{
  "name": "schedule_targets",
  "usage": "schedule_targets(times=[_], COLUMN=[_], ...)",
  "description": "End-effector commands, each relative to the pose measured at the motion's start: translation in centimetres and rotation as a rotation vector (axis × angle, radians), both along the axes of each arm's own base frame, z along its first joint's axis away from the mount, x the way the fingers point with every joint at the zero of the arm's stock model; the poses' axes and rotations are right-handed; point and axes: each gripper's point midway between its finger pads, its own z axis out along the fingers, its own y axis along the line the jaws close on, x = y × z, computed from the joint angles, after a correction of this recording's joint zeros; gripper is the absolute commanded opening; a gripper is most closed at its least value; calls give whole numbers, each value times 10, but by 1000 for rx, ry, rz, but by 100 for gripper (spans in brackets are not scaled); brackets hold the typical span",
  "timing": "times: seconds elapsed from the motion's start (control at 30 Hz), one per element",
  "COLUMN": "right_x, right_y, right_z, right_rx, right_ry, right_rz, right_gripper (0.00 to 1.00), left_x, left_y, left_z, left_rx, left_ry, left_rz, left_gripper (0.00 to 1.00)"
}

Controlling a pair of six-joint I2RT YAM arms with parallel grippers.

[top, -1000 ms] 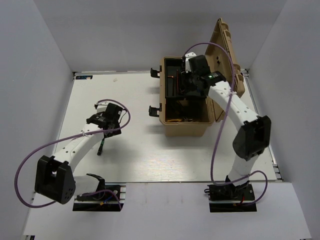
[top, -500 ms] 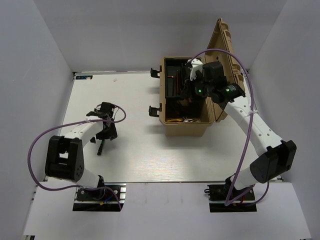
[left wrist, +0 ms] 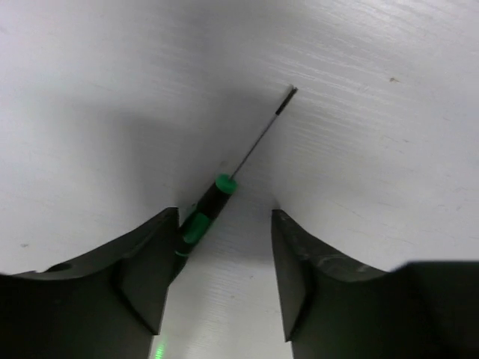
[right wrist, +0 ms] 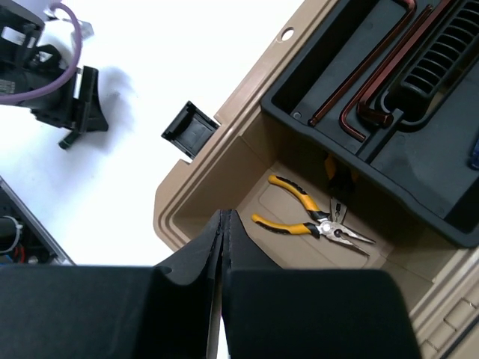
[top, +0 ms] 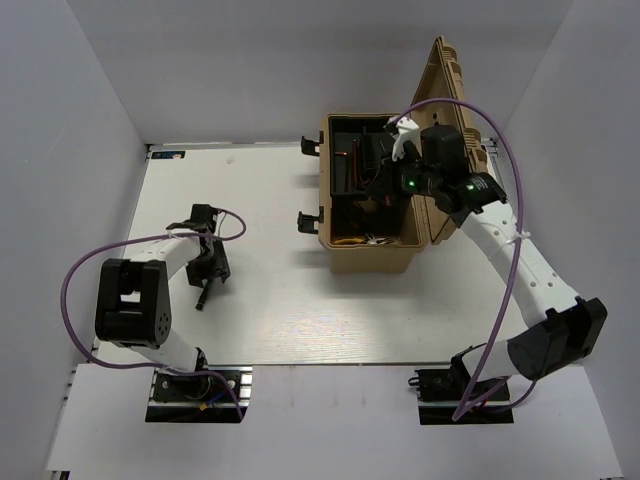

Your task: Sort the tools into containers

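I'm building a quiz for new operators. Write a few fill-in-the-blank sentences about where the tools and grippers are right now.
The slim dark screwdriver with green bands lies on the white ____.
The left gripper above it has its jaws ____.
The yellow-and-black-handled pliers lie inside the tan ____, below the right gripper.
The three dark L-shaped hex keys rest in its ____ tray.
Missing words: table; open; toolbox; black.
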Motion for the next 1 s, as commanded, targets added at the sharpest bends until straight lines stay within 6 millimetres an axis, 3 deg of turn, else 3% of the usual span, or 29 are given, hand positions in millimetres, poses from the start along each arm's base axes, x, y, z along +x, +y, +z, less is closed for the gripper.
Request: schedule_targets(times=[0.0, 0.27, 0.57, 0.6, 0.63, 0.67, 0.73, 0.8, 0.83, 0.87, 0.9, 0.97], right_x=[-3, -8, -9, -10, -12, -13, -24, -42, -47, -54, -63, -72], right_y=[-2, -7, -12, -12, -12, -12, -5, 4, 4, 8, 12, 13], right_z=[22, 29, 29, 26, 26, 22, 22, 23, 25, 27, 30, 28], right_rx=[59, 85, 92, 88, 86, 72, 82, 111, 112, 132, 144, 139], right_ry=[-50, -59, -63, -60, -64, -61, -63, -51, -65, -58, -70, -68], right_rz=[2, 1, -9, 1, 8, 22, 105, 220, 250, 288, 348, 410], right_gripper=[0, 0, 0, 7, 23, 52, 62, 55, 45, 13, 0, 0], left_x=[-1, -2, 7, 7, 12, 16, 25, 40, 48, 52, 54, 63], left_y=[-8, -15, -23, -25, -31, -33, -45, -57, -60, -67, -73, -92], left_z=[-9, -13, -8, -8, -1, 7, 31, 66, 85, 100, 113, 158], left_rx=[-78, -129, -174, -186, -194, -203, -249, -290, -300, -334, -346, -419], left_ry=[13, 19, -5, -5, -30, -51, -122, -236, -284, -324, -354, -473], left_rz=[-12, -34, -66, -70, -99, -104, -154, -207, -229, -251, -283, -366], left_gripper=[61, 25, 0, 0, 0, 0, 0, 0, 0, 0, 0, 0])
